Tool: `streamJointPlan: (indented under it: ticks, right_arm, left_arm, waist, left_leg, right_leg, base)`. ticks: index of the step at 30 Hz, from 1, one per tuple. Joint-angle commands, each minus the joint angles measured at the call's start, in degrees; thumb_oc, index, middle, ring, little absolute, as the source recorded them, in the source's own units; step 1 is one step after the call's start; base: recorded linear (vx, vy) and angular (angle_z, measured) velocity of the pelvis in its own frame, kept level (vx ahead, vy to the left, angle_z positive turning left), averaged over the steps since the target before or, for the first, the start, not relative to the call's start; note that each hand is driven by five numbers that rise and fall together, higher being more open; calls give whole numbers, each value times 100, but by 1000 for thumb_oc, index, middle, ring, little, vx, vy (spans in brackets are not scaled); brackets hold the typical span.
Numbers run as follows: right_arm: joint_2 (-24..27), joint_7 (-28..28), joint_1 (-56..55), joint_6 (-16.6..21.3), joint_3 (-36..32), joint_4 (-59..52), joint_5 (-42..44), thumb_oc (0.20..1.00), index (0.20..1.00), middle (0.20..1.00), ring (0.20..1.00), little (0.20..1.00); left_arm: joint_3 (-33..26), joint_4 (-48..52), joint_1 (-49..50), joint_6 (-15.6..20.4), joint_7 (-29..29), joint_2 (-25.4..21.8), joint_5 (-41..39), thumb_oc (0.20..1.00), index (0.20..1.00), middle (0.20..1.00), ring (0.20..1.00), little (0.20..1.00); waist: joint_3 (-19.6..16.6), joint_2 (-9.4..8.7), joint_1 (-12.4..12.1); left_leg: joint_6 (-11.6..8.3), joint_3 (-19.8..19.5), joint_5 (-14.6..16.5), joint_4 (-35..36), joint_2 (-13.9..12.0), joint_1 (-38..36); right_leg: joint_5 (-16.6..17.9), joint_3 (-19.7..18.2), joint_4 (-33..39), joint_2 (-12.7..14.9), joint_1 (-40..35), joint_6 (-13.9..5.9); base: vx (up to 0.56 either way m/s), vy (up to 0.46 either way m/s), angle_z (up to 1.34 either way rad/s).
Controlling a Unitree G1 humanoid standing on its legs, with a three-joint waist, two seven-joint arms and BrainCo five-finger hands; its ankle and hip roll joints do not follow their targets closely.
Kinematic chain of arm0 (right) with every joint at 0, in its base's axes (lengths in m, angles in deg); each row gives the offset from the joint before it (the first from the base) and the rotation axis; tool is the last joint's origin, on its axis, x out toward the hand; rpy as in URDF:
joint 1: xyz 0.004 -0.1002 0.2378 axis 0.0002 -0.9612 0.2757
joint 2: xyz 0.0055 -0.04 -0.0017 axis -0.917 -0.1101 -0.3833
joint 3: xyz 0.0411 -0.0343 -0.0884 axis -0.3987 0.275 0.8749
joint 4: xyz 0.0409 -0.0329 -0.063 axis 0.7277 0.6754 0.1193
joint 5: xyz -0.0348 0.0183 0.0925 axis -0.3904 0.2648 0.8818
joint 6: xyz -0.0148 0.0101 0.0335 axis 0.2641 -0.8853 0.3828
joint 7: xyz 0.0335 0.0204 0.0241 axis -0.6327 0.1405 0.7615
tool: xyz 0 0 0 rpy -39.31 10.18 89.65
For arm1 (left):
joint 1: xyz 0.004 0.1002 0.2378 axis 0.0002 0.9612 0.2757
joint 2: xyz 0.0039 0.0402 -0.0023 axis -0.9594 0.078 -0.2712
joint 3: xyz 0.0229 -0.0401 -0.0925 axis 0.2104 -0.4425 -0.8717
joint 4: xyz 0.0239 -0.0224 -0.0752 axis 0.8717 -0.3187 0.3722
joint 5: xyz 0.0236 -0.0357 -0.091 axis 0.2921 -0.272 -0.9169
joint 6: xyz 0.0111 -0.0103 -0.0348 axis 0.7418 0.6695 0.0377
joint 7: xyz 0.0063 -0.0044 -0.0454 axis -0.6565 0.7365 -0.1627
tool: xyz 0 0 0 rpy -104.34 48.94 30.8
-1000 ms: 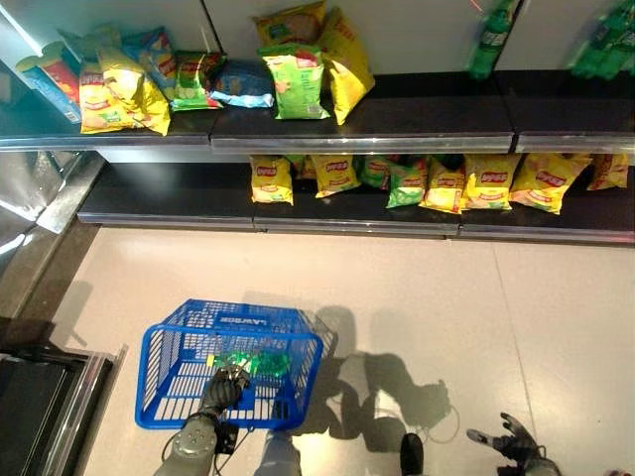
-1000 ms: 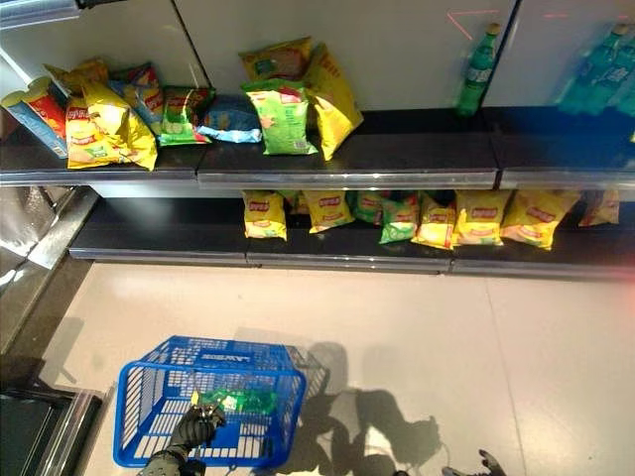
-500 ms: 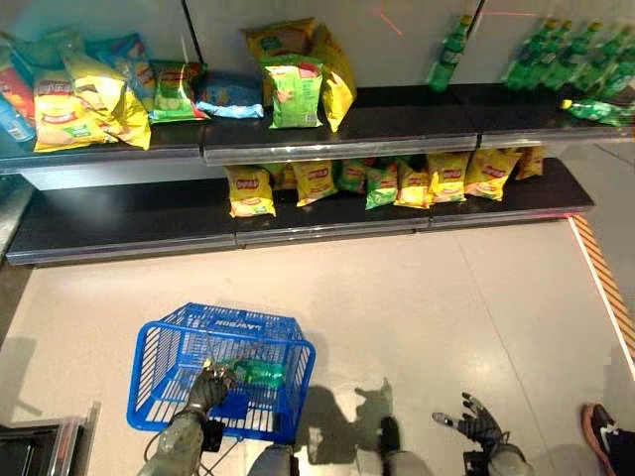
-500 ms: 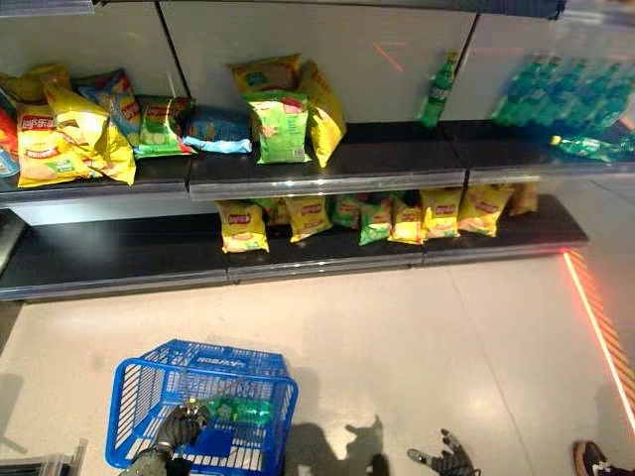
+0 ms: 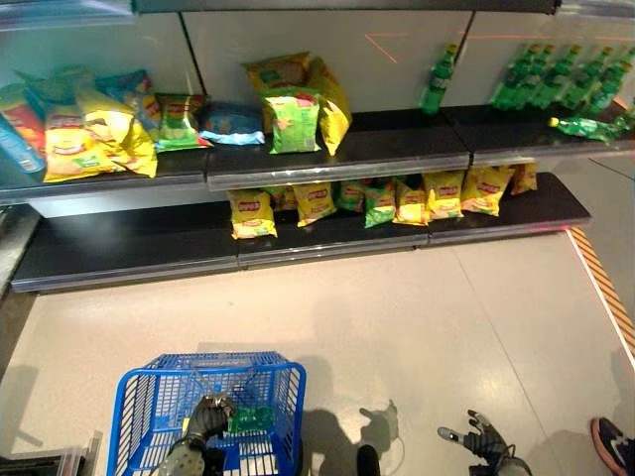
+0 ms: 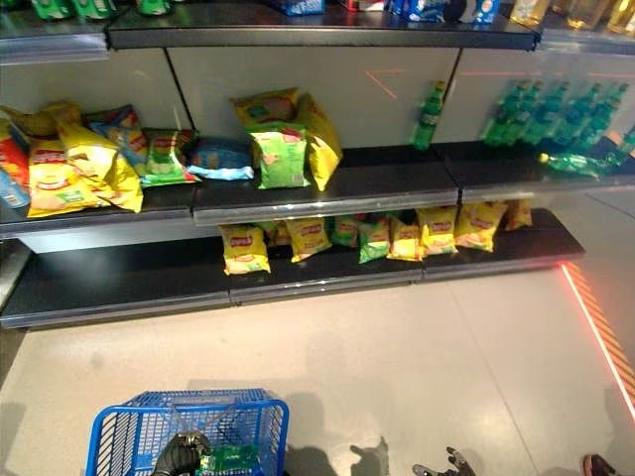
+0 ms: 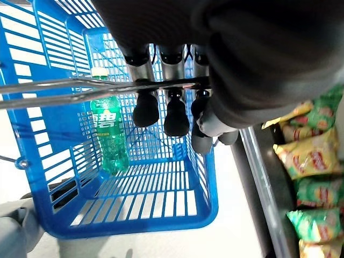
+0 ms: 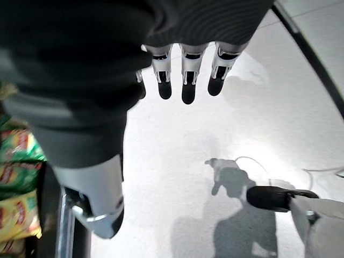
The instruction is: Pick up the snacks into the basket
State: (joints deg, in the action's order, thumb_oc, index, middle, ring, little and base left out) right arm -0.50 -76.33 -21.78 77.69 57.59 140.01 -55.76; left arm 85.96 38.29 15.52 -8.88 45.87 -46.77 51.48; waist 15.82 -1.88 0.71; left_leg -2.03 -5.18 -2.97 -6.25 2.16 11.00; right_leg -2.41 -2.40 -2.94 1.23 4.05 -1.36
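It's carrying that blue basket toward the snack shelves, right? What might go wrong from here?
Three things, I'd guess. The left hand hooks only the thin wire handle, so the blue basket could swing or slip. The green bottle lying loose inside may roll. And the snack bags sit at the edge of the low shelf, so the open right hand could knock neighbours down while reaching.
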Motion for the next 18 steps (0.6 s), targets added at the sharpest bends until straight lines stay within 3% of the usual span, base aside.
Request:
streamJointPlan:
  ticks: [1, 2, 3, 4, 5, 7, 9, 11, 12, 13, 14, 15, 16, 17, 18]
  right_arm:
    - [460, -53, -118, 248, 74, -617, 154, 1000, 1000, 1000, 1000, 1000]
    - [460, -54, -119, 246, 74, -619, 154, 1000, 1000, 1000, 1000, 1000]
    - [471, -120, -70, 276, -7, -618, 229, 1000, 1000, 1000, 1000, 1000]
    - [470, -120, -73, 277, -7, -618, 230, 1000, 1000, 1000, 1000, 1000]
    - [489, -194, -54, 328, -35, -729, 245, 1000, 1000, 1000, 1000, 1000]
    - [539, -252, 51, 358, 16, -730, 183, 1000, 1000, 1000, 1000, 1000]
    - [515, -268, 135, 346, 28, -689, 168, 1000, 1000, 1000, 1000, 1000]
    - [449, -195, 253, 295, 104, -745, 76, 1000, 1000, 1000, 1000, 1000]
    - [445, -195, 252, 294, 104, -746, 76, 1000, 1000, 1000, 1000, 1000]
    - [377, -145, 200, 256, 71, -744, 0, 1000, 1000, 1000, 1000, 1000]
    - [365, -120, 177, 241, 51, -819, -15, 1000, 1000, 1000, 1000, 1000]
    - [365, -120, 177, 241, 51, -819, -15, 1000, 1000, 1000, 1000, 1000]
    - [371, -112, 216, 229, 100, -985, -55, 1000, 1000, 1000, 1000, 1000]
    - [372, -112, 219, 228, 101, -987, -55, 1000, 1000, 1000, 1000, 1000]
    - [323, -140, 294, 268, 130, -1086, 4, 1000, 1000, 1000, 1000, 1000]
  left_arm:
    - [-269, 404, -96, 350, 142, -33, 194, 200, 200, 200, 200, 200]
    - [-269, 402, -97, 351, 143, -33, 194, 200, 200, 200, 200, 200]
    - [-300, 244, -108, 347, 176, -9, 185, 200, 200, 200, 200, 200]
    - [-297, 241, -107, 349, 177, -9, 185, 200, 200, 200, 200, 200]
    - [-327, 271, -24, 344, 187, -51, 257, 200, 200, 200, 200, 200]
    - [-320, 285, -35, 344, 238, -113, 326, 200, 200, 200, 200, 200]
    - [-352, 241, -46, 328, 270, -127, 319, 200, 200, 200, 200, 200]
    - [-414, 299, 42, 382, 293, -176, 272, 200, 200, 200, 200, 200]
    - [-414, 300, 44, 383, 293, -179, 271, 200, 200, 200, 200, 200]
    - [-419, 374, 74, 378, 275, -239, 314, 200, 200, 200, 200, 200]
    - [-413, 467, 77, 366, 254, -281, 341, 200, 200, 200, 200, 200]
    - [-413, 467, 77, 366, 254, -281, 341, 200, 200, 200, 200, 200]
    - [-375, 575, 45, 371, 237, -372, 398, 200, 200, 200, 200, 200]
    - [-378, 576, 43, 370, 237, -371, 398, 200, 200, 200, 200, 200]
    - [-344, 686, 39, 391, 236, -420, 405, 200, 200, 200, 200, 200]
  waist:
    - [132, -3, -43]
    - [138, -1, -38]
    - [64, 60, -89]
    - [71, 45, -96]
    - [-12, 195, -242]
    - [-91, 179, -385]
    - [-139, 124, -424]
    - [-260, -13, -566]
    - [-264, -26, -568]
    - [-279, -161, -575]
    - [-230, -177, -520]
    - [-233, -175, -522]
    - [11, -42, -361]
    - [18, -52, -361]
    - [148, 98, -271]
  left_leg:
    - [-375, 166, 50, -2203, -132, 763]
    - [-372, 162, 58, -2212, -129, 759]
    - [-295, 396, 111, -1360, -235, 1055]
    - [-290, 412, 114, -1341, -222, 1026]
    - [-231, 459, -242, -60, -385, 1206]
    - [-306, 288, -488, 680, -344, 1485]
    - [-344, 248, -577, 571, -344, 1598]
    - [-236, 283, -683, 275, -304, 1502]
    - [-233, 291, -679, 273, -295, 1503]
    - [-9, 396, -345, -98, -127, 1422]
    - [67, 472, -197, -245, -78, 1346]
    - [67, 473, -197, -245, -81, 1349]
    - [172, 431, -45, -250, -97, 1024]
    - [170, 437, -40, -258, -91, 1026]
    - [218, 308, 43, -64, -147, 718]
  right_leg:
    - [-469, 57, -509, 16, 37, -190]
    - [-475, 62, -509, 18, 27, -191]
    - [-580, 84, -328, -14, -162, -235]
    - [-588, 75, -318, 3, -184, -240]
    - [-716, -3, -97, -160, -347, -291]
    - [-833, -169, 96, -150, -547, -344]
    - [-895, -234, 136, -87, -664, -383]
    - [-983, -329, -19, 189, -757, -546]
    - [-994, -332, -25, 201, -753, -549]
    - [-761, -298, -999, 520, -456, -723]
    - [-218, -310, -1672, 638, -129, -804]
    - [-216, -311, -1672, 636, -125, -804]
    - [422, -214, -2690, 588, 560, -700]
    - [400, -221, -2732, 594, 579, -698]
    - [245, -141, -3014, 323, 1140, -602]
  base:
    - [70, -93, 70]
    - [207, -37, 49]
    - [170, -13, 31]
    - [401, 25, 14]
    - [372, 68, 18]
    - [362, 83, 11]
    - [319, 179, -8]
    - [468, 325, -54]
    - [442, 296, -107]
    - [386, 289, -127]
    - [381, 288, -123]
    - [217, 283, -52]
    - [131, 195, -2]
    - [300, 322, 20]
    - [169, 119, 18]
